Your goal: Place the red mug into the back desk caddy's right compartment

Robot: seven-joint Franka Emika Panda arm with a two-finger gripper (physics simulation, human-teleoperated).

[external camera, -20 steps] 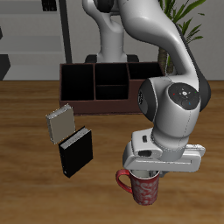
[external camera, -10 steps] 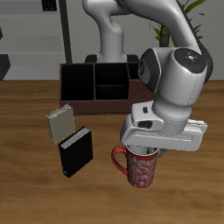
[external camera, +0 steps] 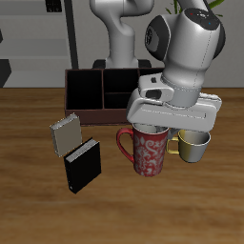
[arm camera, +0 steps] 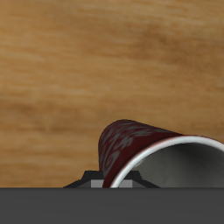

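My gripper (external camera: 154, 130) is shut on the rim of the red mug (external camera: 149, 152), a red mug with a pale floral pattern, and holds it upright above the table. Its handle (external camera: 124, 148) points away from the yellowish mug. The wrist view shows the mug's red wall (arm camera: 131, 144) and grey-white inside close under the fingers. The back desk caddy (external camera: 103, 95), dark brown with a black inside, stands farther back, near the robot's base. One large end section (external camera: 84, 92) is open to view. The caddy's other end is hidden behind my arm.
A plain yellowish-cream mug (external camera: 193, 145) stands on the table close beside the red mug. A grey book (external camera: 65, 134) and a black book (external camera: 83, 164) lie in front of the caddy. A plant and shelves stand behind the table.
My gripper has risen and moved back toward the caddy with the red mug in it. The yellowish-cream mug, hidden behind the arm before, now shows.
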